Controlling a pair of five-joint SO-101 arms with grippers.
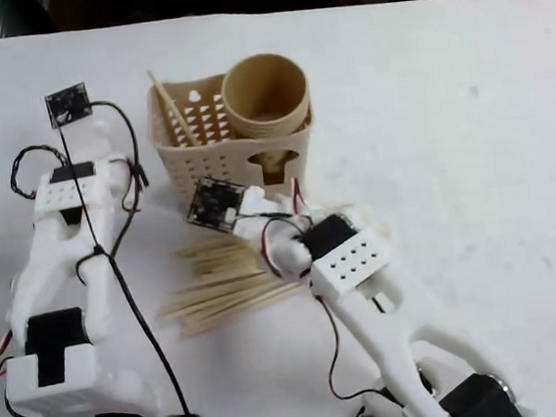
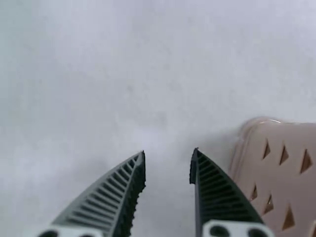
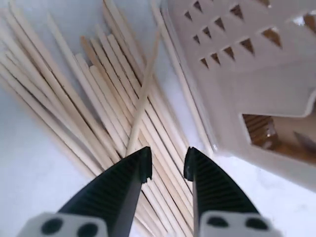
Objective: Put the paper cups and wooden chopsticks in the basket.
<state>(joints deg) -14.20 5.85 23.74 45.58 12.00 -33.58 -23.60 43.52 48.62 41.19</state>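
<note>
Wooden chopsticks (image 1: 217, 288) fan loosely at centre frame beneath the released, empty right hand (image 3: 168, 154), so closing may pinch just one, perhaps scattering others toward the basket (image 1: 217, 165).

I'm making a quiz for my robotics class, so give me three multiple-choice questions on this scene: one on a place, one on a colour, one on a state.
1. Where are the paper cups? A) stacked inside the basket B) tipped over far from it C) held in a pincer
2. What colour is the basket? A) blue B) beige C) black
3. How is the right pincer, over the loose chopsticks? A) shut on a chopstick B) shut on a cup C) open, holding nothing
Answers: 1 A, their rim rises between the basket's walls; 2 B, its perforated walls are pale beige; 3 C, a gap shows between its tips.
</note>
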